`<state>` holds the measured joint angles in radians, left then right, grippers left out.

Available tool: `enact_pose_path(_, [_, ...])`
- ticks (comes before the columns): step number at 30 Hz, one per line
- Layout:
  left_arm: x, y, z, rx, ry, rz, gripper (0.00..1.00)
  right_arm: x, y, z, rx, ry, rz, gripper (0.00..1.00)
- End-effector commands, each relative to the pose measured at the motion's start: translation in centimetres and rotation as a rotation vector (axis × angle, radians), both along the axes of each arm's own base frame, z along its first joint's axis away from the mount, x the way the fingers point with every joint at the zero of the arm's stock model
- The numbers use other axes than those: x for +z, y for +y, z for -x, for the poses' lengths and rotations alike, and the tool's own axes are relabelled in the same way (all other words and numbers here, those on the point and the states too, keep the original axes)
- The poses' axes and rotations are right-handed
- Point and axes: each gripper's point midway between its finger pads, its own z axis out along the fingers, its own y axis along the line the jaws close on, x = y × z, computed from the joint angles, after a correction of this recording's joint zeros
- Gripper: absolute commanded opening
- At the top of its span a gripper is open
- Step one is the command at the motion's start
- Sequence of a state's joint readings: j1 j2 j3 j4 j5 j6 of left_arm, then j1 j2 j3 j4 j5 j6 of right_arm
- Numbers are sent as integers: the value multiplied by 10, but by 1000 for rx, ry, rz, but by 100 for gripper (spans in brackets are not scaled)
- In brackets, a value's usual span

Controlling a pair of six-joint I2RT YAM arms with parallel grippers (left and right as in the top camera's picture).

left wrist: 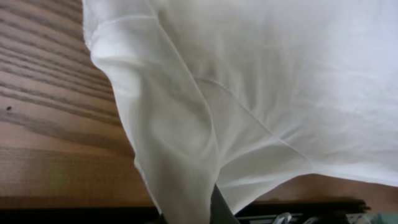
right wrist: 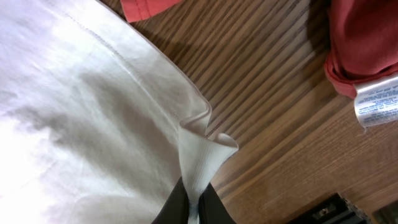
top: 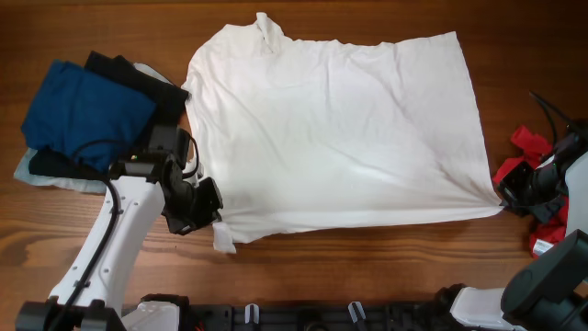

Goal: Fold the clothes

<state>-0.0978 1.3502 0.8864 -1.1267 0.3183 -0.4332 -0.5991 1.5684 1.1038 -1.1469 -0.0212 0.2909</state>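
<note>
Left gripper [top: 214, 223] is clamped shut on the near corner of the white T-shirt [top: 340, 129]. Over on the other side my right gripper [top: 504, 193] pinches the opposite near corner. That keeps the edge between them stretched flat, I'd guess for a clean first fold. The shirt spreads away from both. A red garment [top: 531, 147] sits just outside my right gripper, and a blue garment [top: 83, 110] is piled outside my left, out of the way.

Bare table [top: 367, 262] lies free along the near edge (blue pile [top: 83, 110] blocks left, red garment [top: 528, 142] right).
</note>
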Motion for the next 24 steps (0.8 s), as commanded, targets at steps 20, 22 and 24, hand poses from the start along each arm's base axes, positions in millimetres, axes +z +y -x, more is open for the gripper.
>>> enact_pose_path(20, [-2,1,-80,167,-255,5,7,19,22,-102,220,-418,-9,4])
enact_pose_path(22, [-4,0,-85,181,-263,9,8,21,27,-111,247,-440,9,4])
enact_pose_path(24, [-4,0,-93,183,-286,12,7,21,25,-115,255,-442,42,4])
